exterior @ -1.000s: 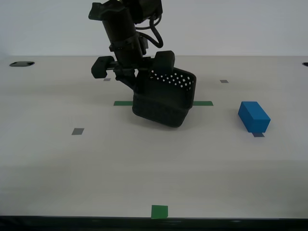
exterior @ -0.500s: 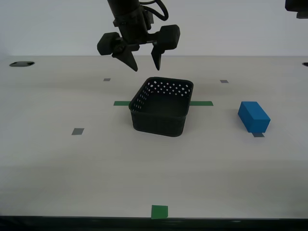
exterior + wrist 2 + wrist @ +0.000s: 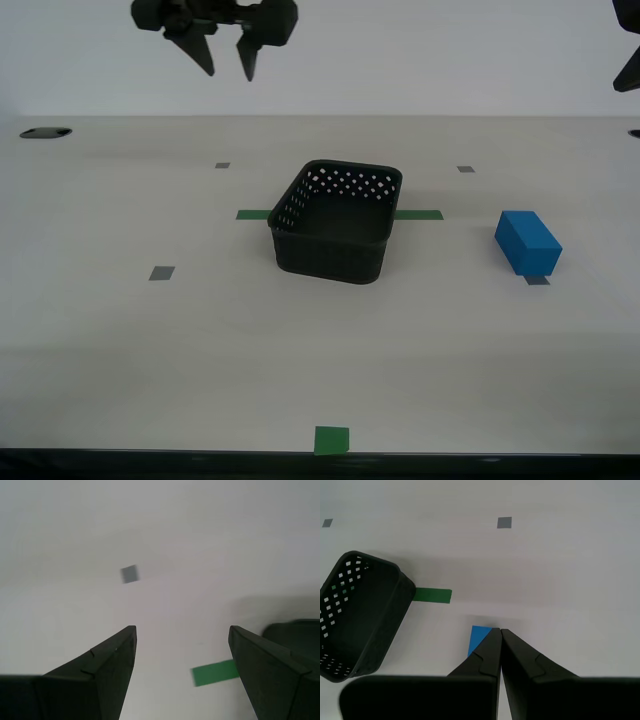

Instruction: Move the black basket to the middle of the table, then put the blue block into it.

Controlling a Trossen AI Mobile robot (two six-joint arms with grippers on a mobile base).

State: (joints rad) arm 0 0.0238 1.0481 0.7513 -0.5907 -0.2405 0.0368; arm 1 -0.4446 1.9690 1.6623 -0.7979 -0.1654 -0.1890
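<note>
The black basket (image 3: 335,225) stands upright on the table (image 3: 200,350) near its middle, over a green tape strip (image 3: 255,214). It also shows in the first wrist view (image 3: 360,615), and its rim shows in the second wrist view (image 3: 295,630). The blue block (image 3: 527,242) lies on the table to the exterior view's right of the basket. My second gripper (image 3: 229,74) is open and empty, high above the table to the exterior view's left of the basket; its jaws stand wide apart (image 3: 182,628). My first gripper (image 3: 500,630) is shut and empty, high over the blue block (image 3: 479,639).
A dark part of an arm (image 3: 628,72) shows at the exterior view's top right edge. A green square (image 3: 332,440) sits at the table's front edge. Small grey squares (image 3: 161,272) lie flat on the tabletop. A dark hole (image 3: 45,132) is at the far corner on the exterior view's left.
My second gripper let go of the basket, which went from tilted in the grip to flat on the table. The gripper opened and rose toward the exterior view's left.
</note>
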